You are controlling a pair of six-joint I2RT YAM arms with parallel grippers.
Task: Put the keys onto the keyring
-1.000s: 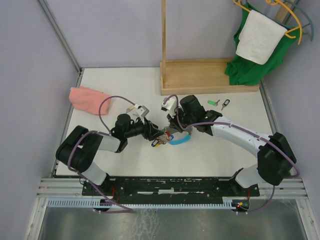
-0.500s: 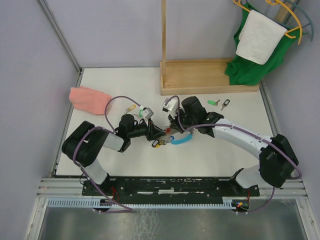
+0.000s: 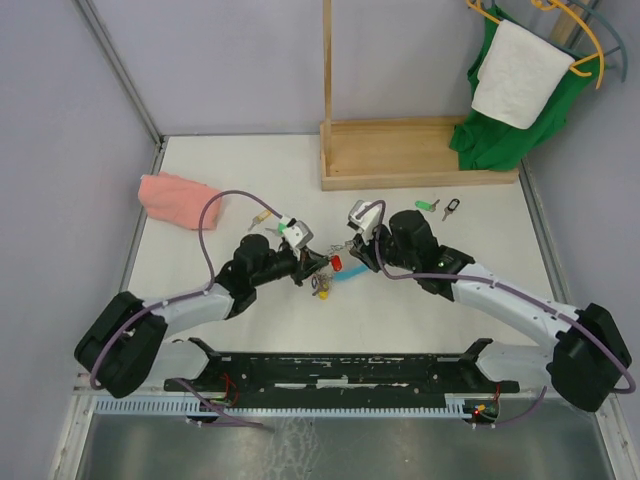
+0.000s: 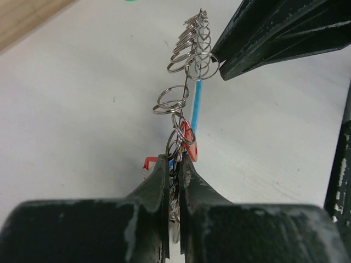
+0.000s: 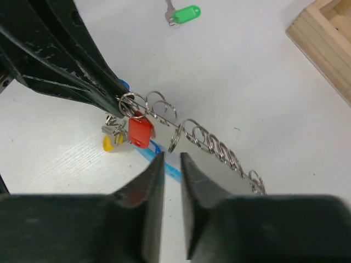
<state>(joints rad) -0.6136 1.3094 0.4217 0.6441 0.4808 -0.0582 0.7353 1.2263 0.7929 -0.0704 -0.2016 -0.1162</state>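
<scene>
The keyring [image 3: 328, 272] is held up above mid-table, a wire strung with several small split rings [image 5: 211, 143], a red tag [image 5: 140, 131], a yellow tag [image 5: 109, 143] and a blue strip [image 4: 196, 104]. My left gripper [image 4: 174, 159] is shut on the ring cluster at the red-tag end [image 4: 189, 143]. My right gripper [image 5: 171, 156] stands just right of it, jaws slightly apart, nothing between them; in the left wrist view its fingertips [image 4: 225, 57] sit beside a ring. Loose keys lie on the table: a green one [image 3: 427, 205], a black one [image 3: 452, 208] and a yellow one [image 3: 262, 216].
A wooden stand [image 3: 400, 160] rises at the back with a tall post. Green cloth and a white towel [image 3: 520, 80] hang at the back right. A pink cloth [image 3: 178, 197] lies at the far left. The green key [image 5: 184, 12] shows beyond the keyring.
My left gripper has closed on the keyring's tag end and its arm has stretched out higher. My right gripper has parted its jaws, let go and moved slightly up and to the right.
</scene>
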